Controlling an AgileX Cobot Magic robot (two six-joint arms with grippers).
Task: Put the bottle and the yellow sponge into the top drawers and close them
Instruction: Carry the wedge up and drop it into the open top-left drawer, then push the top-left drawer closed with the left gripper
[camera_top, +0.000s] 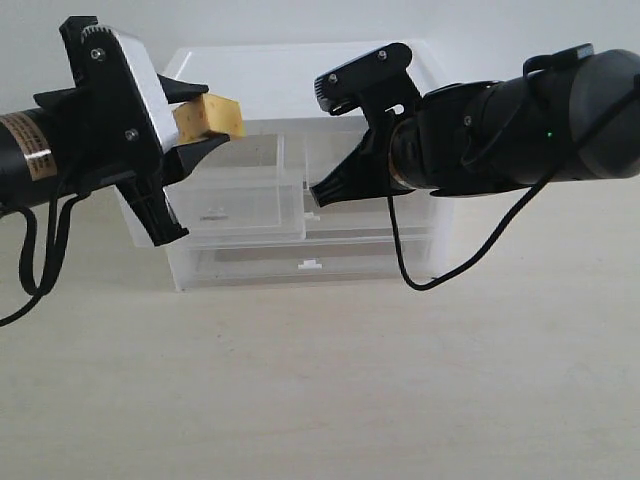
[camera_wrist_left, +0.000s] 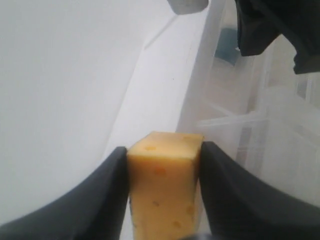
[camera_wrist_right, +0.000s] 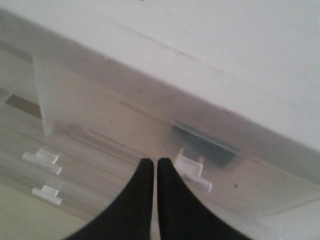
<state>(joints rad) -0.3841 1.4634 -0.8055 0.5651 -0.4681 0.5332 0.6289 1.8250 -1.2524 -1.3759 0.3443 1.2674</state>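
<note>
**Sponge held aloft at the open left drawer**

The left hand (camera_top: 205, 120) grips the yellow sponge (camera_top: 212, 115) between its two dark fingers (camera_wrist_left: 112, 175). It holds the sponge in the air at the upper left of the translucent drawer cabinet (camera_top: 260, 75), higher than the left top drawer (camera_top: 240, 205), which stands pulled out. The right hand (camera_top: 320, 190) is closed on nothing, its tips just beside the white clip handle (camera_wrist_right: 192, 170) of the right top drawer (camera_wrist_right: 125, 120). A blurred teal-blue shape (camera_wrist_right: 205, 145) shows through that drawer's front. The cabinet stands on the pale desk (camera_top: 320, 400).
</note>
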